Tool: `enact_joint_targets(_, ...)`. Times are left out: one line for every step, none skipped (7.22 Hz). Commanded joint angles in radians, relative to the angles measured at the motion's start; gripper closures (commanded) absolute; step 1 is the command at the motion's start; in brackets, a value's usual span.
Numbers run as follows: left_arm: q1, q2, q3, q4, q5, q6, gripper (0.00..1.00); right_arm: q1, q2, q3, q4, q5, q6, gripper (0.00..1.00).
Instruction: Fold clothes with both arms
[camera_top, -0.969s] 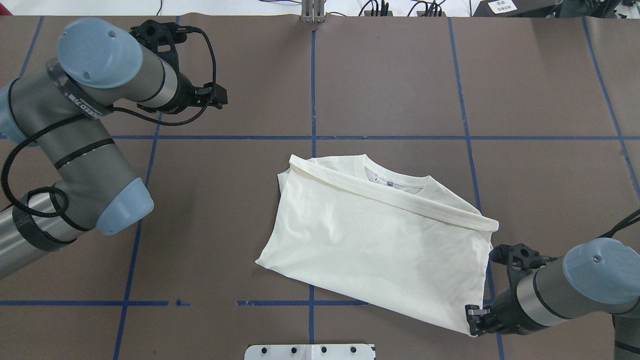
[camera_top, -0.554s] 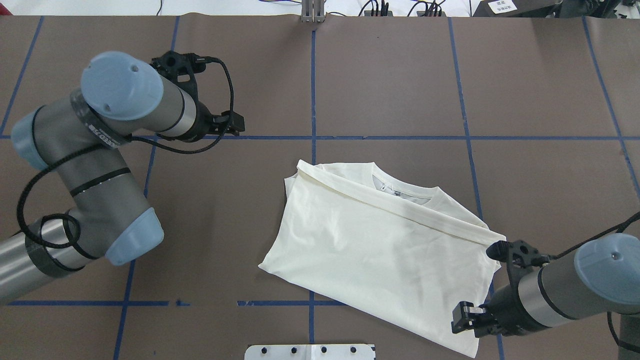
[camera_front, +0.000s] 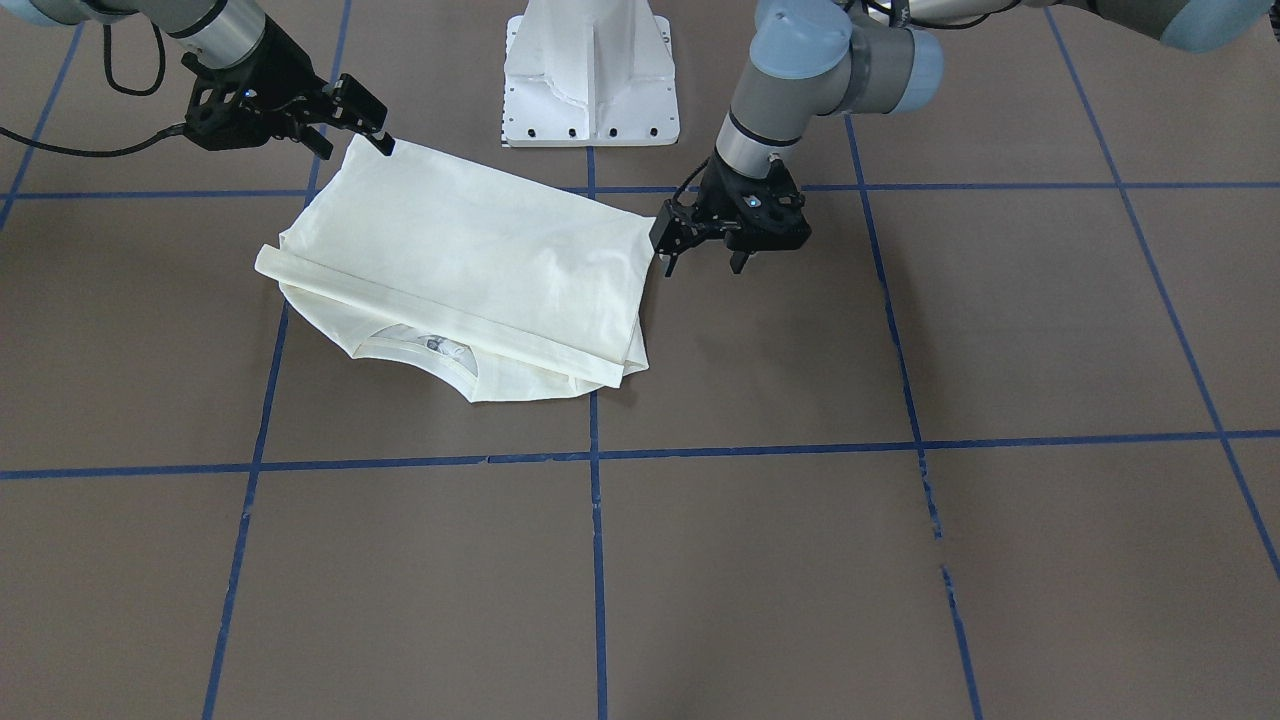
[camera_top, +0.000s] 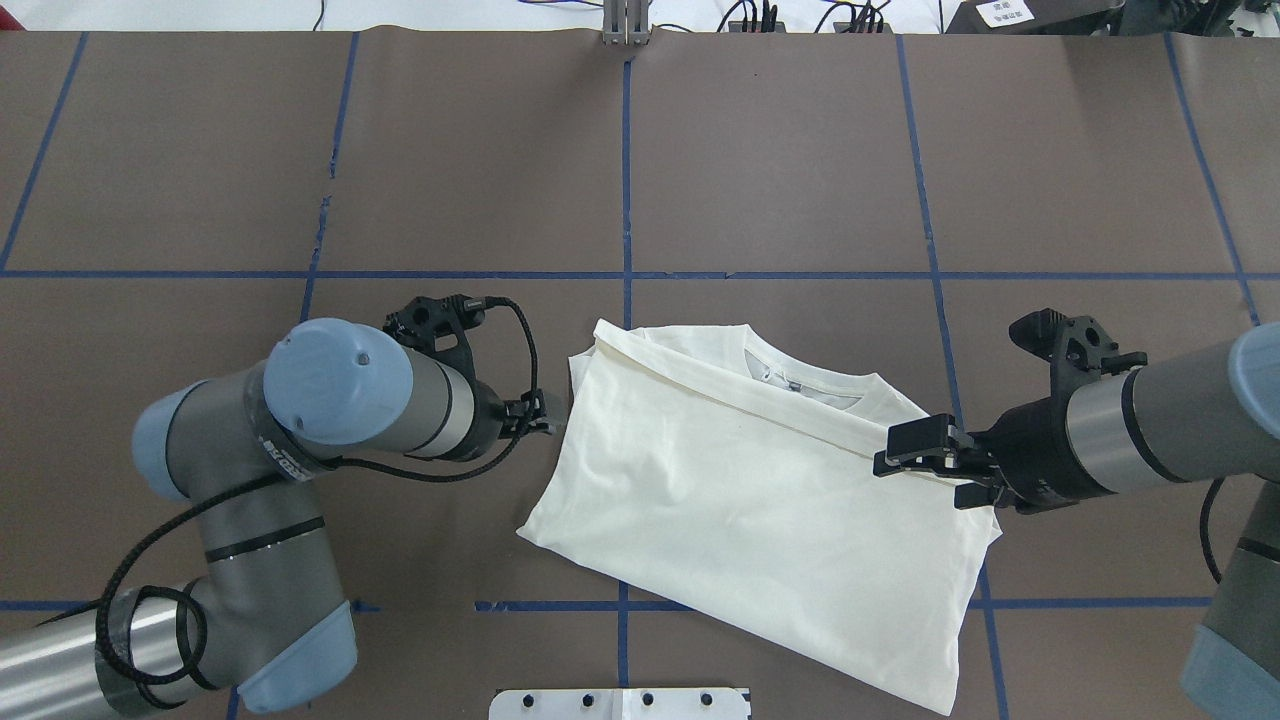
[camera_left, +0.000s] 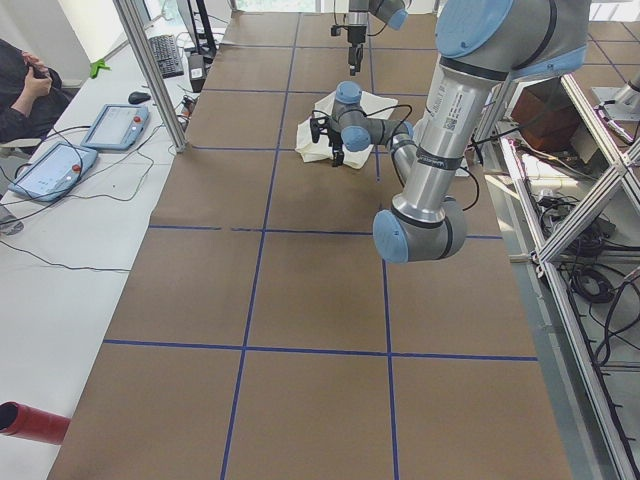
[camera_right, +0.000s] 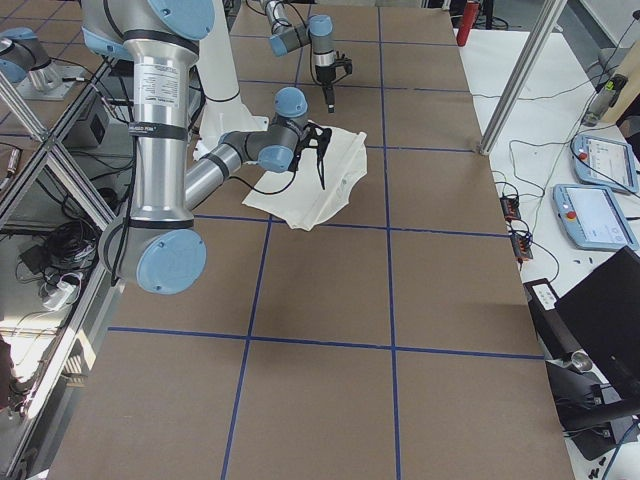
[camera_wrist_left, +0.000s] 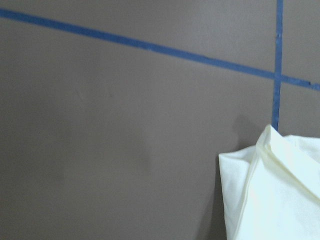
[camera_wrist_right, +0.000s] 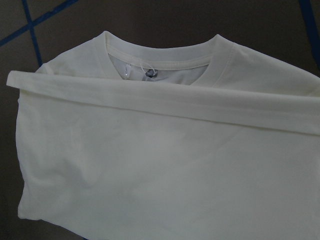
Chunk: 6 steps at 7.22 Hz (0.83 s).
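I see the shirt (camera_top: 740, 500) folded flat near the tabletop's (camera_top: 800, 150) robot-side edge. The left gripper (camera_front: 702, 262), fingers apart, sits just beside one side edge. The right gripper (camera_top: 920, 465), fingers apart, hangs over the opposite edge.

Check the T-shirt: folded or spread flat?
Folded: the T-shirt lies in stacked layers, a doubled band crossing below the collar, plain side up.

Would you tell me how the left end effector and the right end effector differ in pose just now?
The left end effector hangs low beside the T-shirt, just off its edge; the right end effector sits higher, above the cloth's opposite side. The left end effector points straight down; the right end effector is slanted. Both look open and hold nothing.
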Motion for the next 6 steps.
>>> enact_joint_targets(0.081, 0.005, -0.001, -0.003, 0.026, -0.095, 0.20, 0.025, 0.013, -0.009, 0.000, -0.002, -0.001, 0.00)
enact_joint_targets(0.091, 0.008, -0.001, -0.003, 0.028, -0.095, 0.26, 0.027, 0.032, -0.020, 0.000, -0.002, -0.001, 0.00)
enact_joint_targets(0.091, 0.013, -0.001, -0.003, 0.028, -0.094, 0.30, 0.027, 0.033, -0.023, 0.000, -0.002, -0.001, 0.00)
enact_joint_targets(0.094, 0.014, 0.000, -0.003, 0.026, -0.092, 0.34, 0.027, 0.033, -0.023, 0.000, -0.002, -0.001, 0.00)
enact_joint_targets(0.094, 0.016, 0.000, -0.003, 0.028, -0.094, 0.36, 0.027, 0.034, -0.023, 0.000, -0.002, -0.001, 0.00)
enact_joint_targets(0.094, 0.016, 0.002, -0.003, 0.026, -0.094, 0.38, 0.028, 0.034, -0.023, 0.000, -0.002, -0.001, 0.00)
